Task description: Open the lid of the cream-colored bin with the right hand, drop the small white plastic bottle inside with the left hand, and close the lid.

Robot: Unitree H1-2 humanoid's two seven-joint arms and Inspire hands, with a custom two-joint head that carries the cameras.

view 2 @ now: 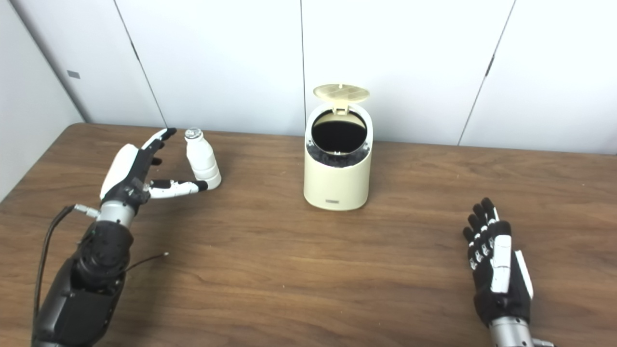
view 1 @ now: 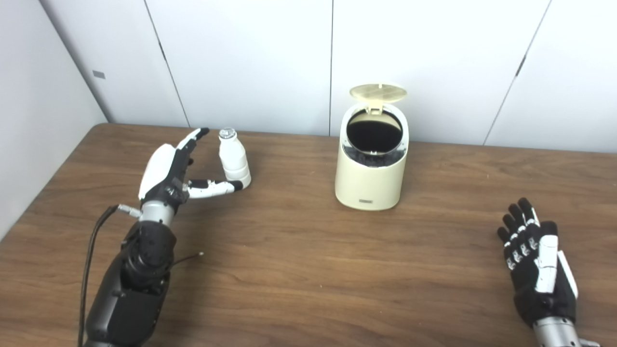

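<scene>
Near the desk's [view 1: 299,270] front right corner, the right hand [view 1: 537,262] is hovering with its fingers spread and holding nothing. Farther back on the left side, the left hand [view 1: 176,168] is moving wide open toward the small white plastic bottle [view 1: 233,157], its thumb held above the desk just in front of the upright bottle. Toward the desk's rear edge, near the middle, the cream-colored bin [view 1: 370,166] is standing with its lid [view 1: 378,93] tipped up and its dark mouth showing.
</scene>
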